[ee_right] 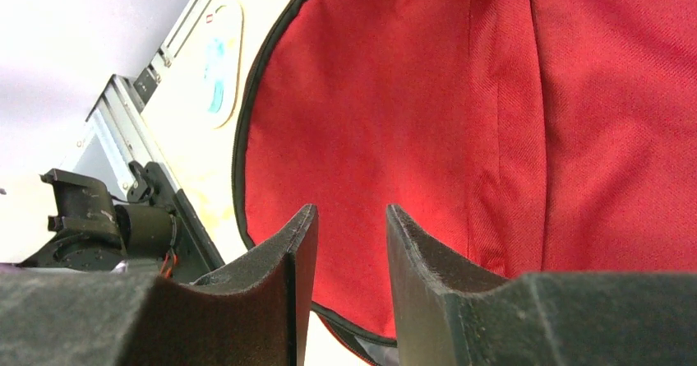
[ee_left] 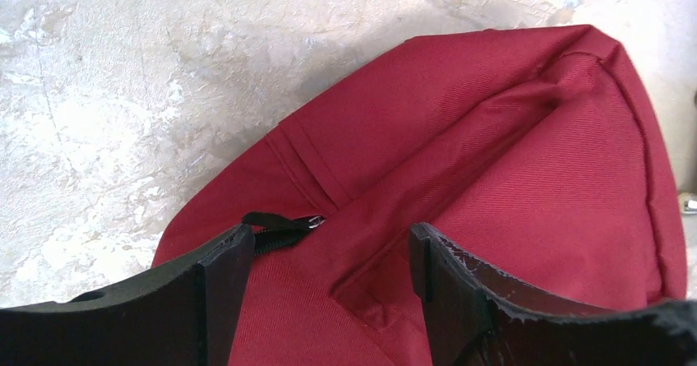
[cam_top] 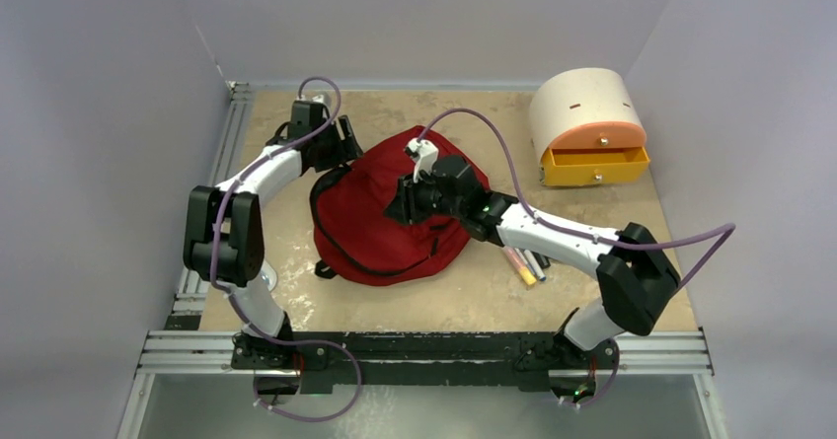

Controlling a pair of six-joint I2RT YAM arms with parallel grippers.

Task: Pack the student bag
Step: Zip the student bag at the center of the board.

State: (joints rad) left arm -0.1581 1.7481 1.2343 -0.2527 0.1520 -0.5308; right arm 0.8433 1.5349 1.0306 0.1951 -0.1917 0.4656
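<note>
The student bag (cam_top: 375, 242) is a dark red backpack lying flat in the middle of the table. My left gripper (cam_top: 341, 148) hangs at its far left corner. In the left wrist view that gripper (ee_left: 329, 243) is open, its fingers wide apart over the red fabric (ee_left: 510, 136), with a black zipper pull (ee_left: 283, 222) just beside the left finger. My right gripper (cam_top: 405, 202) is over the bag's middle. In the right wrist view it (ee_right: 349, 214) is open by a narrow gap with nothing in it, and the bag's front panel (ee_right: 394, 94) and black zipper line (ee_right: 243, 136) lie beneath.
A cream-and-orange drawer box (cam_top: 589, 128) stands at the back right with its yellow drawer pulled out. Several pens (cam_top: 523, 263) lie on the table right of the bag, partly under my right arm. Grey walls close in the left, back and right.
</note>
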